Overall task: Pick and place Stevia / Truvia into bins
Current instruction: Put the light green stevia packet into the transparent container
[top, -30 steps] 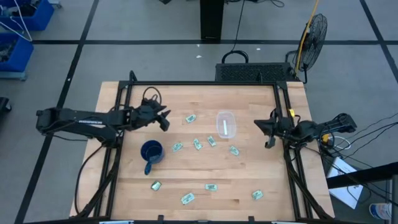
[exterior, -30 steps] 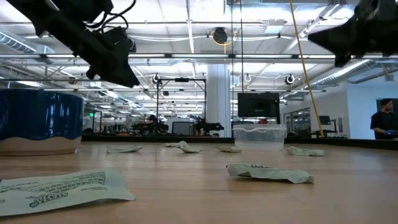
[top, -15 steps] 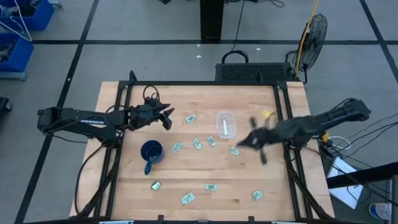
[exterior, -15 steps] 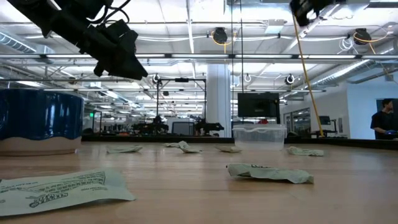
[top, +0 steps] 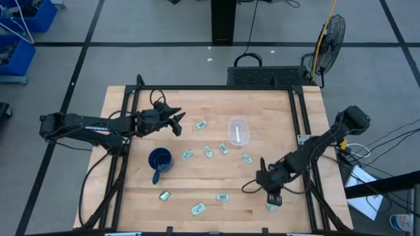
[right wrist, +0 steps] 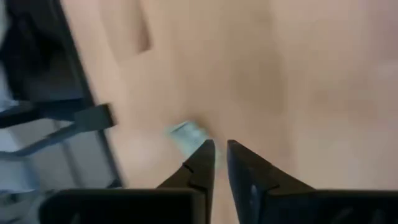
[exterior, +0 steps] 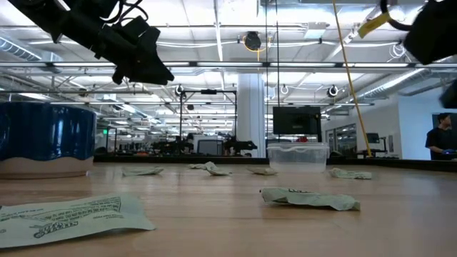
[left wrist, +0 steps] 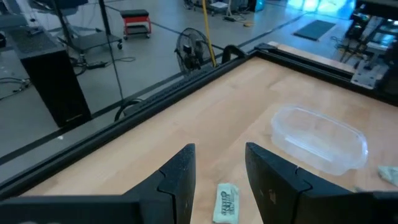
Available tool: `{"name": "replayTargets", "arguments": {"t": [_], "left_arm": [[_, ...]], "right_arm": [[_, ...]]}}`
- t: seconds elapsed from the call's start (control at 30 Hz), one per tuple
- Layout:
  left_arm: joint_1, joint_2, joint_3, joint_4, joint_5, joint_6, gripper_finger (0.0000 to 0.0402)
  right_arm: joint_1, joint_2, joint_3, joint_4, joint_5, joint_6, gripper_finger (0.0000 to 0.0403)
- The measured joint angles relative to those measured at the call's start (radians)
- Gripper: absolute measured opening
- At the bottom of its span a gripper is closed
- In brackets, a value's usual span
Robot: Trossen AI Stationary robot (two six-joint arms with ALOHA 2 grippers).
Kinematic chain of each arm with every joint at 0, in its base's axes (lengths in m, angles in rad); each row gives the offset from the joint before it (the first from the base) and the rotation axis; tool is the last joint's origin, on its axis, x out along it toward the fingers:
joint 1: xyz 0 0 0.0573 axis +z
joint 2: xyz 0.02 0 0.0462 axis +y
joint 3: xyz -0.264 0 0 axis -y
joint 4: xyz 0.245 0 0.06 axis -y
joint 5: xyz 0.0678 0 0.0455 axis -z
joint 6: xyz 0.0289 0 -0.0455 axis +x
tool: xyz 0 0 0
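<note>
**A:** ok so what changed in the last half second? The left arm looks the same to me.

**B:** Pretty much. The left gripper [top: 178, 123] is still hanging over the far left part of the table [top: 197, 180], just short of the sugar packet [top: 201, 124] near the clear bin [top: 239, 131]. It crept a hair closer to that packet, nothing more. Its wrist camera shows the two fingers [left wrist: 180, 176] spread with a clear gap, and the same packet [left wrist: 226, 202] sits on the wood right between them, with the bin [left wrist: 318, 137] farther off.

**A:** And the right one? That's the one that was flying around.

**B:** Yeah, big move. A second ago it was parked at the right edge of the table, then it swung in toward the middle, and now the right gripper [top: 272, 193] is down at the near right corner, right above the packet [top: 271, 206] lying there. From the wrist, its fingers [right wrist: 202, 163] are nearly together, just a thin slit, and a blurry packet [right wrist: 186, 135] sits just past the tips. It doesn't look like it's touching anything.

**A:** Did any packets move?

**B:** Nope. The bunch in the middle [top: 208, 152] and the ones along the near edge [top: 197, 209] are where they were. The blue mug [top: 159, 161] is in the same spot too, and there's nothing inside the bin.
</note>
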Motion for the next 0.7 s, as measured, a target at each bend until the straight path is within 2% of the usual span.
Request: {"name": "replayTargets", "arguments": {"t": [0.1, 0.3, 0.7], "left_arm": [[0.0, 0.0, 0.0, -0.004, 0.024, -0.001, 0.0145], [0.0, 0.0, 0.0, -0.008, 0.023, 0.002, 0.0145], [0.0, 0.0, 0.0, -0.011, 0.042, 0.003, 0.0145]], "right_arm": [[0.024, 0.017, 0.001, 0.005, -0.051, 0.082, 0.0067], [0.067, 0.062, 0.001, -0.006, -0.026, 0.209, 0.0102], [0.092, 0.115, 0.0, -0.005, -0.023, 0.318, 0.0096]]}}
